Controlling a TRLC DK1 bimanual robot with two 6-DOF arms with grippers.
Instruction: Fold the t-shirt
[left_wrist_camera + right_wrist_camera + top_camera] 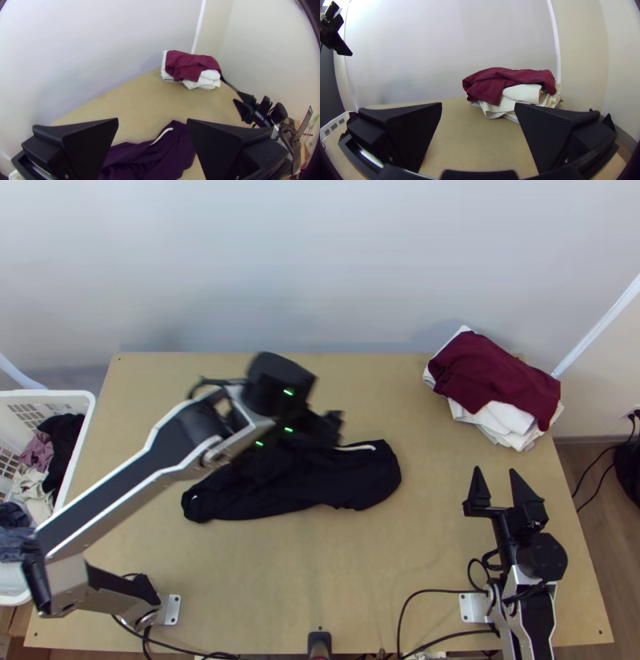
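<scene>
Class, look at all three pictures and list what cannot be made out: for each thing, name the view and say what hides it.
Top view: part of the black cloth's far edge, behind the left arm and left gripper.
Left wrist view: part of the black cloth, cut off by the bottom edge.
Top view: much of the white cloths, under the maroon cloth.
Top view: the basket's outer side, cut off by the left edge.

Bright diffuse light, soft shadows

Dark garment point(364, 478), matt cloth; table point(360, 580), smooth wood; basket point(50, 395), seemingly plastic.
</scene>
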